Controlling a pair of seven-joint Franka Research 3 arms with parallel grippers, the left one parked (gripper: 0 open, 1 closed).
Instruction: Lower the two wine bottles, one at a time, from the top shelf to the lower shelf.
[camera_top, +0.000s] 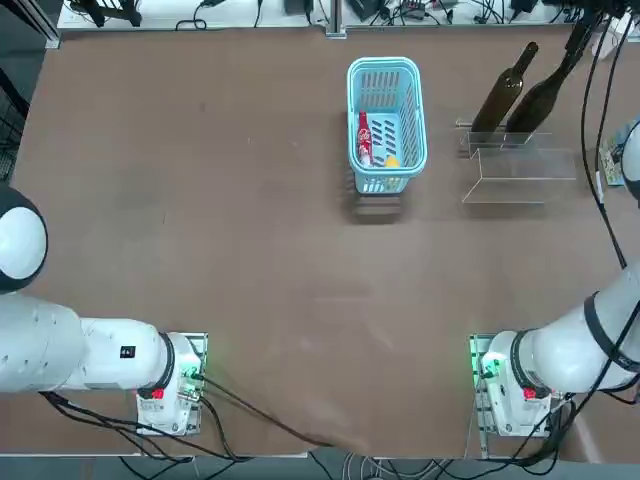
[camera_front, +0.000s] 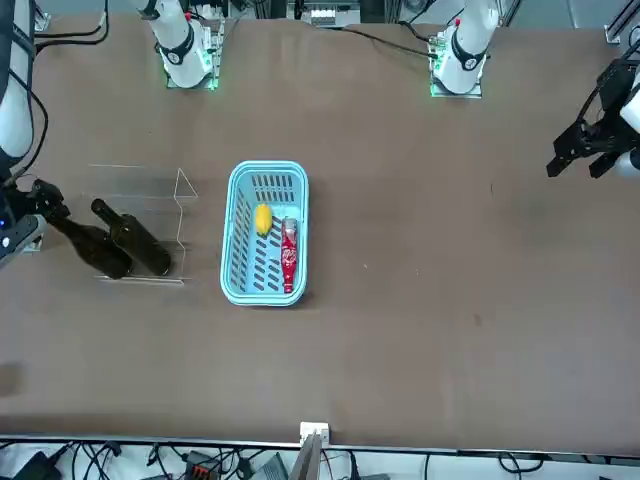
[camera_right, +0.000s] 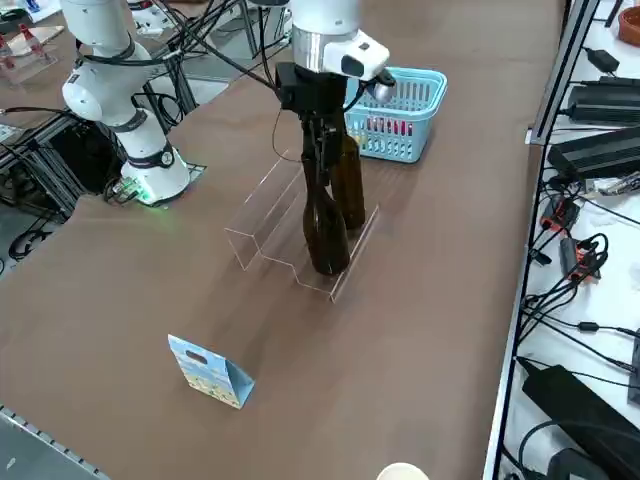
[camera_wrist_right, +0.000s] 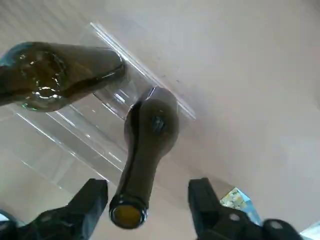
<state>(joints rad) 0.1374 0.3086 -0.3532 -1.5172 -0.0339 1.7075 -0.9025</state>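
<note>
On the brown tabletop (camera_top: 250, 250) you see the clear two-step stand (camera_right: 290, 225) near its right edge, toward the far side. Both wine bottles (camera_right: 325, 225) stand upright on it, one (camera_right: 349, 185) close beside the other. Your right gripper (camera_wrist_right: 147, 200) hangs directly over the nearer bottle's mouth, jaws wide apart on either side of the neck, touching nothing. The blue basket (camera_top: 386, 125) sits near the far edge's middle.
</note>
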